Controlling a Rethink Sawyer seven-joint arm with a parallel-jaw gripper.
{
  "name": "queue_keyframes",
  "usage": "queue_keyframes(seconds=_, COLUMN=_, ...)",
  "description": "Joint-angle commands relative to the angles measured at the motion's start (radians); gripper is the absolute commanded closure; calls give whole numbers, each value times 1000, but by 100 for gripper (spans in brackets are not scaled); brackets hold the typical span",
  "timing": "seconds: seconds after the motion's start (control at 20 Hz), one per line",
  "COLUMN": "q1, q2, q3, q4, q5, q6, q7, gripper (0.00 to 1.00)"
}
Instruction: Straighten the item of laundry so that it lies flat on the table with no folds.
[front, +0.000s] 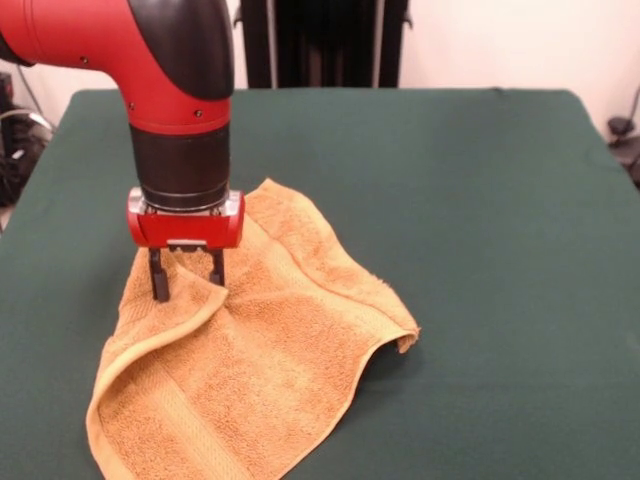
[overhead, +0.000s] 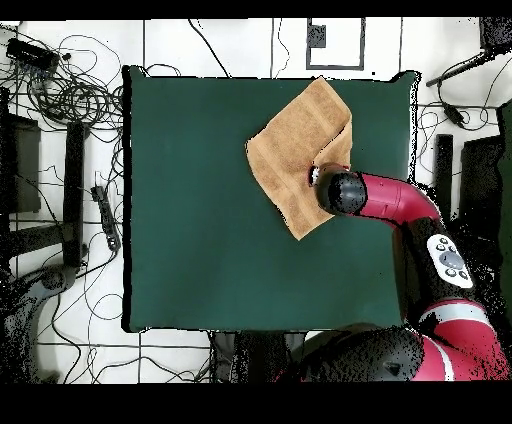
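Golden-orange towel (front: 270, 350) spread on the green table (front: 480, 200) toward one corner, lying askew, one edge folded over into a raised ridge, one corner lifted slightly. Gripper (front: 187, 280) down on the towel at that fold, two dark fingers (front: 159, 277) apart, straddling the raised fold, tips in the cloth

Front low, close — overhead high; table (front: 480, 180) shared.

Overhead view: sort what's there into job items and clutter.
Job items: towel; green table; gripper, down on a raised fold of the towel.

Clutter: cables on the floor beside the table; black stands among them.
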Motion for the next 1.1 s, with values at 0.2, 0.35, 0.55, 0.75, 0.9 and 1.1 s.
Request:
queue_keyframes(seconds=0.2, q1=22, q2=33, q3=28, q4=80, q5=-53, q6=84, q7=-34, gripper=0)
queue_keyframes(seconds=0.35, q1=20, q2=26, q3=31, q4=82, q5=-49, q6=92, q7=-37, gripper=0)
queue_keyframes(seconds=0.55, q1=21, q2=1, q3=35, q4=88, q5=-47, q6=109, q7=-49, gripper=0)
queue_keyframes(seconds=0.75, q1=27, q2=-35, q3=34, q4=102, q5=-30, q6=127, q7=-34, gripper=0)
queue_keyframes(seconds=0.9, q1=32, q2=-94, q3=43, q4=118, q5=-1, q6=188, q7=-34, gripper=0)
queue_keyframes(seconds=1.1, q1=35, q2=-113, q3=56, q4=113, q5=6, q6=227, q7=-43, gripper=0)
